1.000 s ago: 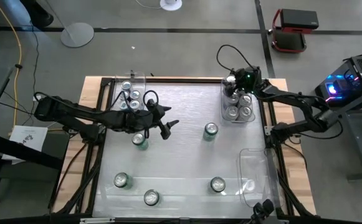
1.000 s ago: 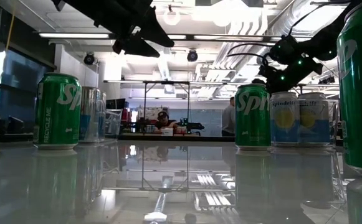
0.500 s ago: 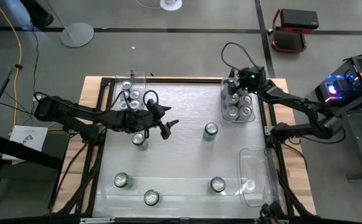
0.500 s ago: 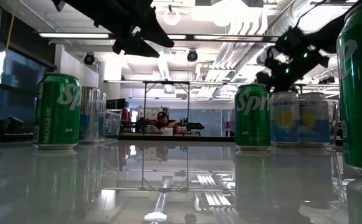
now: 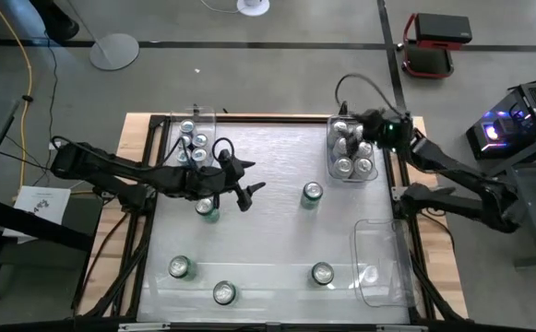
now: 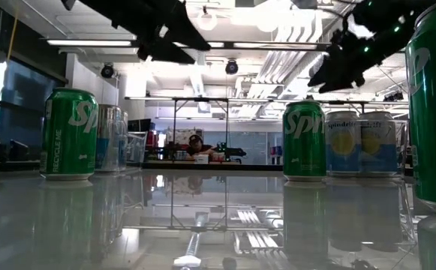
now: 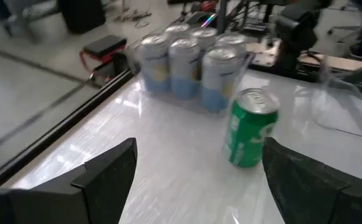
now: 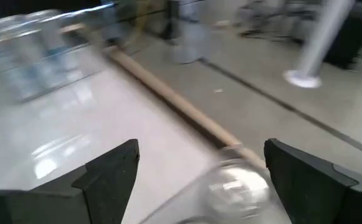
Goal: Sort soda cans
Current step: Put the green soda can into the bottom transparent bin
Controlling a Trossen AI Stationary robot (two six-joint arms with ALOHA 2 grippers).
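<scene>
I see the right bin packed with soda cans; my right pincer (released) has pulled outward. Left pincer released, unmoved above the tabletop.

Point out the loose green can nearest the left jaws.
The green can just beside the left gripper, left of table centre; the other loose cans stand farther off, toward the near edge or the right bins.

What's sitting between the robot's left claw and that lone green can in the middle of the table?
Nothing: from above, only bare tabletop lies between the left gripper, hovering open, and the green can.
</scene>
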